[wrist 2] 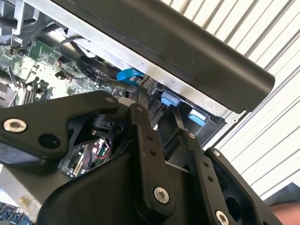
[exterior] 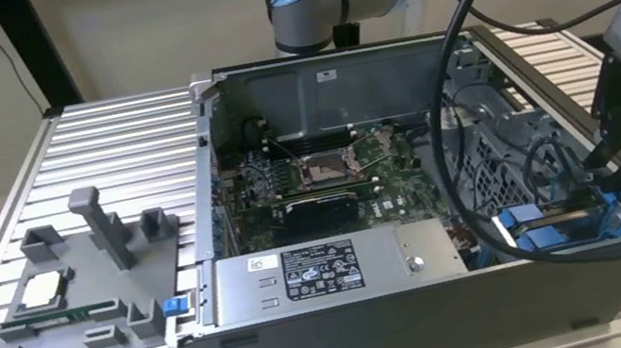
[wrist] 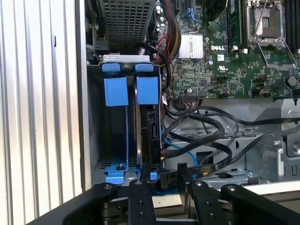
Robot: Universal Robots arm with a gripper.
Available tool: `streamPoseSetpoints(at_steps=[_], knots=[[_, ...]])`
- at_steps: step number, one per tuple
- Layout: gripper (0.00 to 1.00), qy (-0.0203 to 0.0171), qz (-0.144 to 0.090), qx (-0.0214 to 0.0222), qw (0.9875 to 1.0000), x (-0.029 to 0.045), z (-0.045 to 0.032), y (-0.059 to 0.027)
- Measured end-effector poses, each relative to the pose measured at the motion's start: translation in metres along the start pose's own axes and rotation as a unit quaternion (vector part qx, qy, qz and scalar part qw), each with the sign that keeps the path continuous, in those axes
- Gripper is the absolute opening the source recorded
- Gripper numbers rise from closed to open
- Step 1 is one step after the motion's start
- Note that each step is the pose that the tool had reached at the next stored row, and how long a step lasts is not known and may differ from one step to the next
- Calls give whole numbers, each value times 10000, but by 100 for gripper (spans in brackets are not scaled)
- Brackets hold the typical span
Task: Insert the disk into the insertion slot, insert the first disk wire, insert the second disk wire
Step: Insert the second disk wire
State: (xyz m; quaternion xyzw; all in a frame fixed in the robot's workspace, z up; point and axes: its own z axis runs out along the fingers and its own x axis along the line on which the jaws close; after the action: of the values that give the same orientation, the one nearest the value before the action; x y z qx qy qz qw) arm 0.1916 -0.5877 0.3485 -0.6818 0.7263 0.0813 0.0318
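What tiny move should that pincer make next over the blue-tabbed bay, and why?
Probably a slow dip toward the loose wires beside the disk. The disk seems to stand in the insertion slot, its blue tab up, and the pincer hovers right at that end, with those wires looping next to it. Whether any wire is plugged in I cannot tell.

The disk (wrist: pixel 151 126) seems to stand on its edge inside the grey metal insertion slot (wrist: pixel 96 140), its blue frame showing.
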Motion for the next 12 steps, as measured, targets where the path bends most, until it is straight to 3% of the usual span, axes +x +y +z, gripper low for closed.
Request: streamPoseSetpoints(at_steps=[12], knots=[[100, -8, 72, 31, 10000, -4, 12, 0]])
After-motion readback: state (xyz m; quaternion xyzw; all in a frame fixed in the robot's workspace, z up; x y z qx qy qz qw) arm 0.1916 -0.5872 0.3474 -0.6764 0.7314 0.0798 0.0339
